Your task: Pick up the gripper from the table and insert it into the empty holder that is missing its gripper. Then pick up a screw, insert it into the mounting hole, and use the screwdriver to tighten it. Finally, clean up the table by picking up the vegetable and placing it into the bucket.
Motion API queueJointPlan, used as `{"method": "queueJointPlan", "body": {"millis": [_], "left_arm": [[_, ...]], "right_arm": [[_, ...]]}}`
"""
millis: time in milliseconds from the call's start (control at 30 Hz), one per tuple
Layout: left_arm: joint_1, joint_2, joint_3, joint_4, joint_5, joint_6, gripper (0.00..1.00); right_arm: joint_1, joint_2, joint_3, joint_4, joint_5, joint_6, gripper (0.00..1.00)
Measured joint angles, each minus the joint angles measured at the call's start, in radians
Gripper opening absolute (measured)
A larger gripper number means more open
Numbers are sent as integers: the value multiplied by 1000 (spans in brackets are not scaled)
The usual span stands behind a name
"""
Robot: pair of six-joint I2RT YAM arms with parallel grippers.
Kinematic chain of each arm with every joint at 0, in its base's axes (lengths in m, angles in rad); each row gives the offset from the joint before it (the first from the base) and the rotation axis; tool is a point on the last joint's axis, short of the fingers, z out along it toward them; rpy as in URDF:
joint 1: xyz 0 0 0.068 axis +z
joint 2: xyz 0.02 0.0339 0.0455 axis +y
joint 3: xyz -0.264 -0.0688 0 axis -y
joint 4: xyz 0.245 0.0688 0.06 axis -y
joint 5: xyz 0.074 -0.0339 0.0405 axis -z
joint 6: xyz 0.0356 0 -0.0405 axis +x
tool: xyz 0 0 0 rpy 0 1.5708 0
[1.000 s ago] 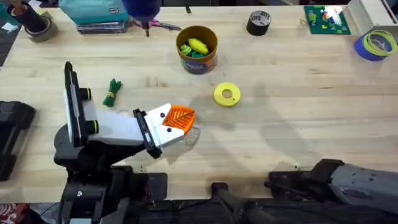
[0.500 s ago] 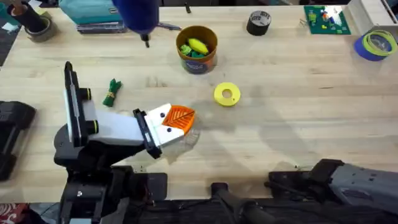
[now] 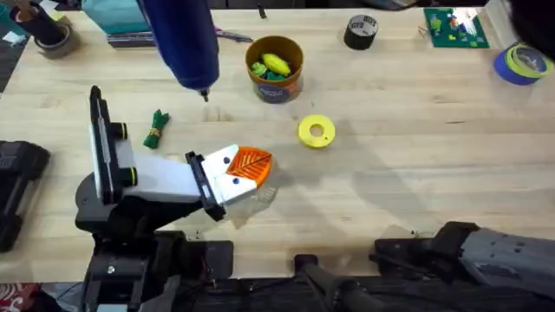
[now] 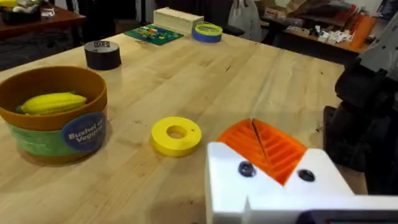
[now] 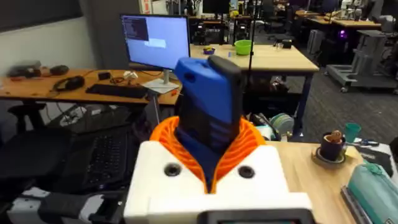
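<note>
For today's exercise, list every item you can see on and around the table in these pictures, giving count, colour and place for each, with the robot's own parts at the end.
Bucket: one, orange-brown with blue label, far middle; holds a yellow toy piece.
Vegetable: one, dark green, left of centre.
Yellow disc: one, centre.
Black tape roll: one, far edge.
Blue tape roll: one, far right.
Green board: one, far right.
Teal box: one, far left.
Screwdriver: one, blue, raised above the far left.
Left hand: white and orange, shut, low over the near table.
Right hand: white and orange, gripping the screwdriver.
</note>
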Motion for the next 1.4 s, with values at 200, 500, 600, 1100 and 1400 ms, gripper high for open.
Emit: {"method": "queueJointPlan", "body": {"millis": [200, 500, 600, 1100, 1400], "left_arm": [[0, 0, 0, 0, 0, 0, 11], [0, 0, 0, 0, 0, 0, 11], [0, 0, 0, 0, 0, 0, 11], [0, 0, 0, 0, 0, 10, 11], [0, 0, 0, 0, 0, 28, 11]], "right_arm": [[0, 0, -72, 79, 0, 1, 24], [0, 0, -155, 139, -12, 8, 24], [3, 0, -180, 164, -14, 9, 24], [23, 0, -264, 220, -19, 16, 24], [32, 0, -309, 244, -25, 16, 24]]}}
